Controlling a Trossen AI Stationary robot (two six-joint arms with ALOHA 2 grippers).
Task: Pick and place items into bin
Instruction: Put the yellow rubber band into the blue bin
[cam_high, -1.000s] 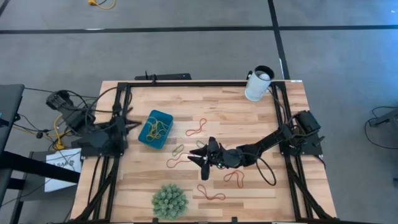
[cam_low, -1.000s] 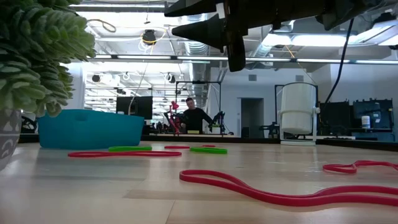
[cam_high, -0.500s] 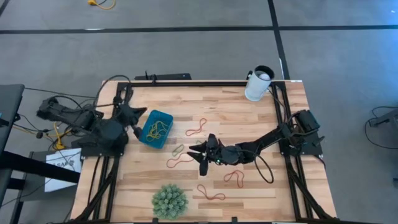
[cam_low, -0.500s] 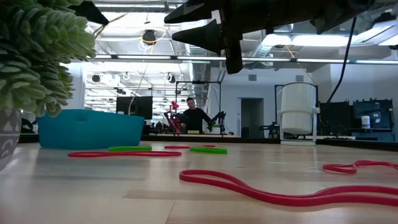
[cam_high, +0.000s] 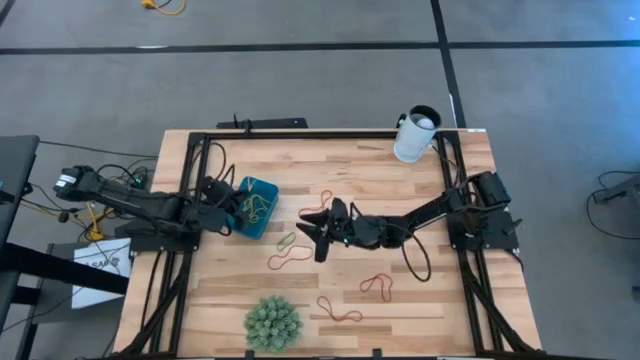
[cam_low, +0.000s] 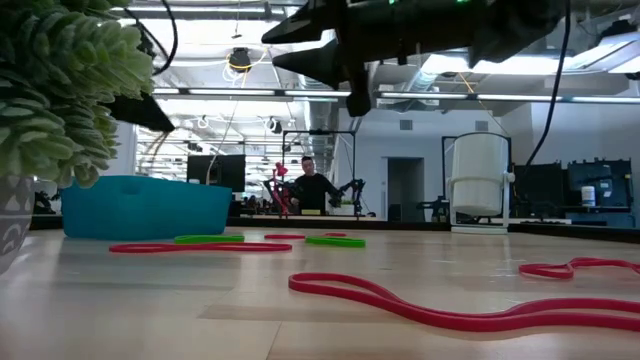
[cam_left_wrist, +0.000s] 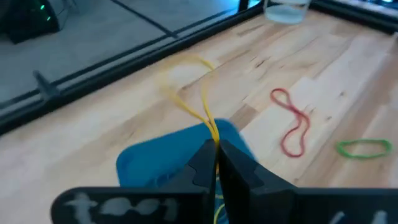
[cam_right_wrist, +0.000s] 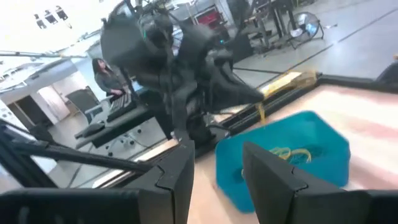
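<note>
Now my left fingers (cam_left_wrist: 214, 163) pinch a yellow band (cam_left_wrist: 189, 93) over the bin (cam_high: 251, 207). My right fingers (cam_high: 318, 236), partly open and empty, hover mid-worktop (cam_high: 400, 310) above loose bands (cam_high: 315, 204).

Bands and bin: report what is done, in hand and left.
Done: several yellow bands lie in the bin. In hand: the left pincer, shut on a yellow band, is over the bin. The right pincer is open above mid-table, holding nothing. Left: loose bands on the table, among them a red one, a green one and more red ones nearer the front.
</note>
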